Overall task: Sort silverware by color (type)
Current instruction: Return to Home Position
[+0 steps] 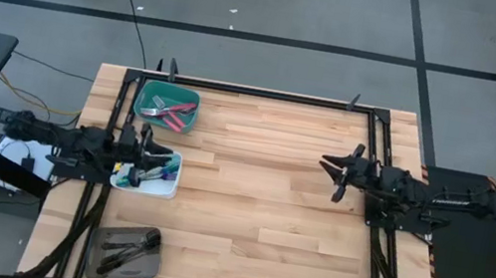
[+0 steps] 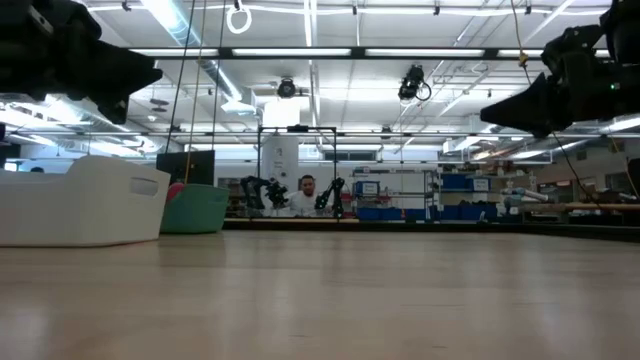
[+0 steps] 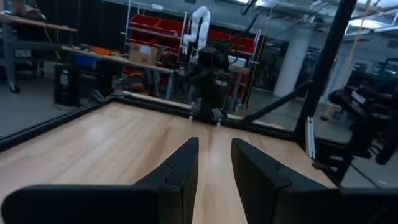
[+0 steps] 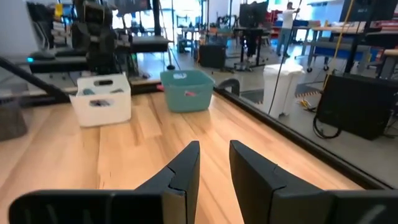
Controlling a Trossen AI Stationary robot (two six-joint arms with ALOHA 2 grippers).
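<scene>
Fingers (image 3: 180, 174) of the left gripper (image 3: 214, 148) stand a little apart with nothing between them. This gripper hangs above the white tray (image 1: 170, 188), which sits midway along the left edge of the table (image 1: 256, 211). The right gripper (image 4: 214, 149) hovers over the right half of the table, near the right edge and well apart from every tray. Its fingers (image 4: 185, 163) are likewise parted and hold nothing.

All the silverware lies in trays along the left edge. The red-handled forks (image 1: 169, 114) lie in the teal tray (image 1: 145, 94), near the table's corner at the high view's upper left. The blue-teal utensils (image 1: 147, 176) lie in the white tray, partly hidden under the left gripper. The dark utensils (image 1: 131, 245) lie in the grey tray (image 1: 100, 262), near the corner at the lower left.

Beyond the table, in the low view, a person (image 2: 306, 192) shows in the room.
</scene>
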